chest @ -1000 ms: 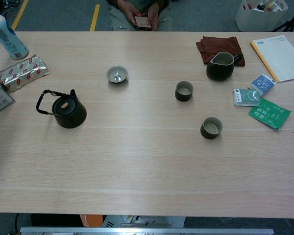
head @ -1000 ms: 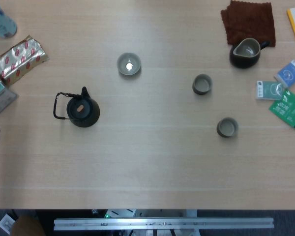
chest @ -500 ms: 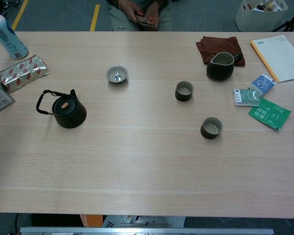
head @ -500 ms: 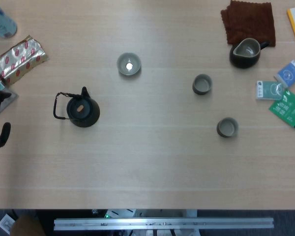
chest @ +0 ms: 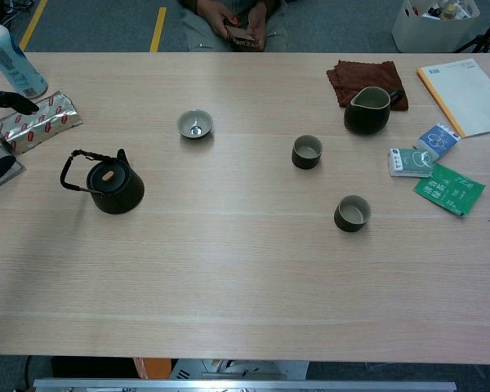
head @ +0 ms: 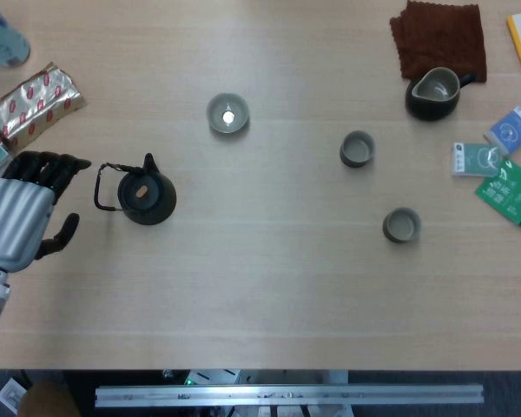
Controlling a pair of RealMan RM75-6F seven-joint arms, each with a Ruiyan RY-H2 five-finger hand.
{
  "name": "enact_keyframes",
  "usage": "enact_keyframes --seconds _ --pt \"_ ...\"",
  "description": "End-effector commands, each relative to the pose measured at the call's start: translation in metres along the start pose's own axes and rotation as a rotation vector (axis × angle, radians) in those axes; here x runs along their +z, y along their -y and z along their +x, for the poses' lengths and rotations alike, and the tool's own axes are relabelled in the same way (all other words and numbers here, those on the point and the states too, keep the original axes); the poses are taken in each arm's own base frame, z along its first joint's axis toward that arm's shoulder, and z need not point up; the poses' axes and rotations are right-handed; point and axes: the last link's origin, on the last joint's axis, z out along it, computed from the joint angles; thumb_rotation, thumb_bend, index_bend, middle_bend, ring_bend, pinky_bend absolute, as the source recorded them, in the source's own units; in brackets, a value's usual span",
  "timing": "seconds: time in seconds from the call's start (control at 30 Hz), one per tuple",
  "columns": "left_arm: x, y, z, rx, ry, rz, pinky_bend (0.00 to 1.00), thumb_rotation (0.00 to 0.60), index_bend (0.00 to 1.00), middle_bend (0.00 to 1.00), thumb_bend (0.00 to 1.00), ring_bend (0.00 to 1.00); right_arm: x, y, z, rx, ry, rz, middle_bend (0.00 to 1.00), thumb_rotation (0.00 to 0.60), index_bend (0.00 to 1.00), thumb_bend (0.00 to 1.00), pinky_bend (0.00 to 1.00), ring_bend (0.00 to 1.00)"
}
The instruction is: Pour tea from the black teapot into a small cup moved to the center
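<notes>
One hand is all I can see: my left hand (head: pixel 22 217) comes in at the table's left edge, its wrist cut off by the frame in the head view. In the chest view only dark fingertips (chest: pixel 12 101) and the thumb show at the border. The fingers are spread apart with nothing between them. My right hand shows in neither view.

The black teapot (head: pixel 146 195) stands upright on the wooden table (head: pixel 269 287), just to the right of the hand, its wire handle (head: pixel 104 187) pointing toward the fingertips but not touching them. Whether it has liquid inside I cannot tell.

Two small dark cups sit on the right half, one (head: pixel 357 148) nearer the middle and another (head: pixel 401 225) closer to me. A pale shallow bowl (head: pixel 227 113) lies beyond the teapot; something light glints inside, too small to make out. A dark pitcher (head: pixel 434 92) rests on the edge of a brown cloth (head: pixel 438 36) at the far right, with tea packets (head: pixel 506 169) near it. A foil packet (head: pixel 35 102) and a bottle (head: pixel 2 35) lie by the far left edge, close beyond the hand. A seated person (chest: pixel 233 20) is cropped at the top of the chest view.

A second ago only a dark sliver of the hand showed at the edge; now the whole palm is over the table. Nothing else has shifted.
</notes>
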Motion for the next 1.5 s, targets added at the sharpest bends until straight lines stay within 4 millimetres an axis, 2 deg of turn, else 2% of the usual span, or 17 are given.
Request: enact_keyframes --seconds 0.03,0.3,0.4,0.53,0.8,1.03,1.5 --pt "0.012 -0.010 -0.005 0.014 0.042 -0.044 0.17 0.600 0.11 0.20 0.37 0.18 -0.001 -0.001 0.000 0.000 0.002 -0.006 0.32 0.600 0.34 0.12 0.22 0.20" --pt "0.036 -0.025 -0.019 0.040 0.108 -0.099 0.16 0.600 0.00 0.11 0.33 0.09 -0.004 -0.002 -0.001 0.000 0.009 -0.018 0.32 0.600 0.34 0.12 0.22 0.20" --pt "0.042 -0.028 -0.025 0.061 0.145 -0.110 0.15 0.600 0.00 0.05 0.33 0.03 -0.005 -0.003 -0.001 0.000 0.015 -0.021 0.32 0.600 0.34 0.12 0.22 0.20" --pt "0.049 -0.029 -0.030 0.058 0.170 -0.110 0.14 0.600 0.00 0.00 0.33 0.00 -0.008 -0.004 -0.002 0.001 0.020 -0.030 0.32 0.600 0.34 0.12 0.22 0.20" --pt "0.062 -0.027 -0.039 0.073 0.196 -0.101 0.14 0.600 0.00 0.00 0.33 0.00 -0.012 -0.007 -0.003 0.007 0.019 -0.043 0.32 0.600 0.34 0.12 0.22 0.20" --pt "0.064 -0.024 -0.050 0.083 0.227 -0.088 0.12 0.600 0.00 0.00 0.33 0.00 -0.014 -0.008 -0.005 0.015 0.027 -0.050 0.32 0.600 0.34 0.12 0.22 0.20" --pt "0.081 -0.007 -0.069 0.088 0.238 -0.038 0.09 0.600 0.00 0.00 0.33 0.00 -0.017 -0.008 -0.005 0.031 0.031 -0.057 0.32 0.600 0.34 0.12 0.22 0.20"
